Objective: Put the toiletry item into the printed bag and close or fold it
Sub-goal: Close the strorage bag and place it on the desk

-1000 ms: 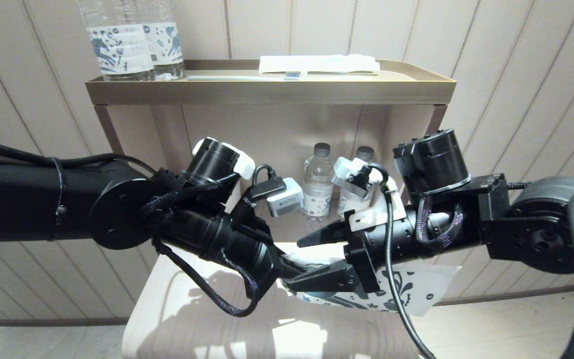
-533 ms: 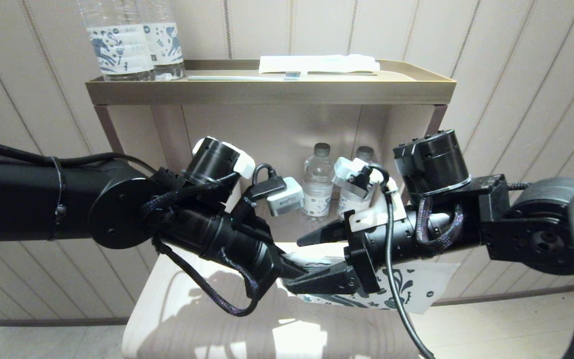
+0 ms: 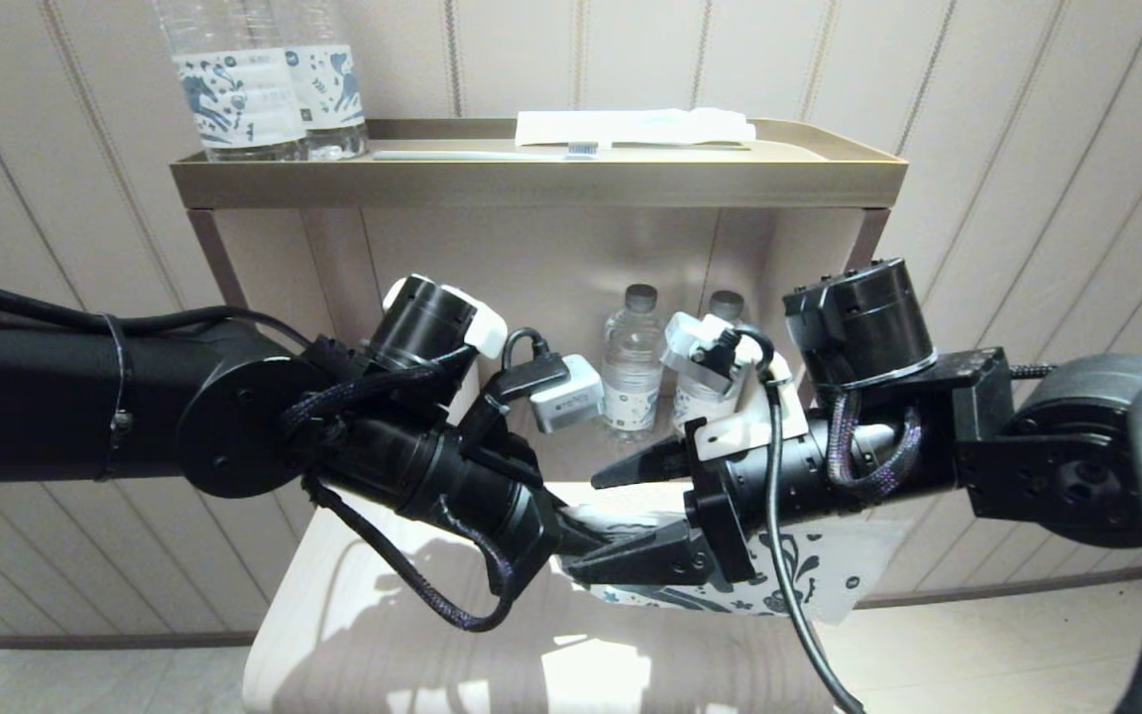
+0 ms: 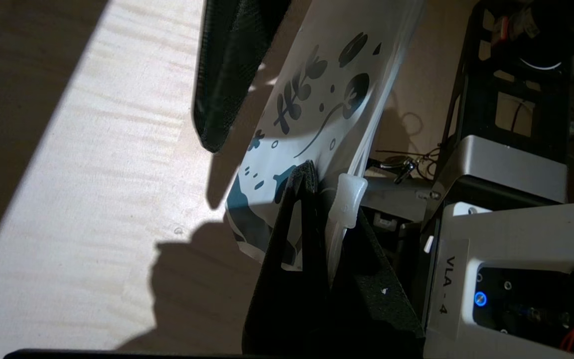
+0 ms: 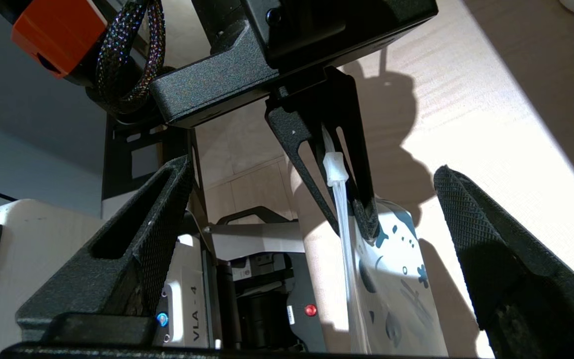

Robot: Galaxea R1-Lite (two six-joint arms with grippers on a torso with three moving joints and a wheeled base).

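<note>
The printed bag (image 3: pixel 829 570), white with dark blue motifs, hangs edge-up just above the pale wooden table (image 3: pixel 353 615). My left gripper (image 3: pixel 603 534) is shut on its left end, right by the white zip slider (image 4: pixel 349 197). In the left wrist view the bag (image 4: pixel 317 109) runs away from the left gripper (image 4: pixel 324 185). My right gripper (image 3: pixel 583 526) is open, one finger on each side of the bag and touching neither side. The right wrist view shows the right gripper (image 5: pixel 314 169) spread wide around the bag (image 5: pixel 401 299) and its slider (image 5: pixel 334 167). The toiletry item is not in view.
Behind the arms is a shelf unit. Its top tray (image 3: pixel 531 183) carries two labelled water bottles (image 3: pixel 234 89), a toothbrush (image 3: pixel 477 154) and a white packet (image 3: pixel 630 127). Two small bottles (image 3: pixel 630 367) stand on the lower shelf. The robot's base (image 4: pixel 506 239) lies under the table edge.
</note>
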